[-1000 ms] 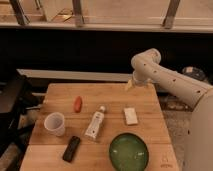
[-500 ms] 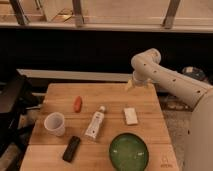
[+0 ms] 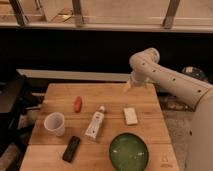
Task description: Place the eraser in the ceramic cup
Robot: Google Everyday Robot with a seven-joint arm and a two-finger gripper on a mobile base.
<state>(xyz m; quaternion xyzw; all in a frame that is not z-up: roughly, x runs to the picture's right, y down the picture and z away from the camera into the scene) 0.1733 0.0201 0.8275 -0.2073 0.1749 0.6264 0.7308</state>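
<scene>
The black eraser (image 3: 71, 148) lies flat near the front left of the wooden table (image 3: 60, 95). The white ceramic cup (image 3: 55, 123) stands upright just behind and left of it. My gripper (image 3: 128, 85) hangs from the white arm (image 3: 165, 80) above the table's back right edge, far from both the eraser and the cup. It holds nothing that I can see.
A white tube (image 3: 95, 123) lies in the middle of the table. A white flat block (image 3: 130, 115) lies right of it. A green bowl (image 3: 129, 152) sits at the front right. A small red object (image 3: 77, 104) lies at the back left. A dark chair (image 3: 10, 105) stands left of the table.
</scene>
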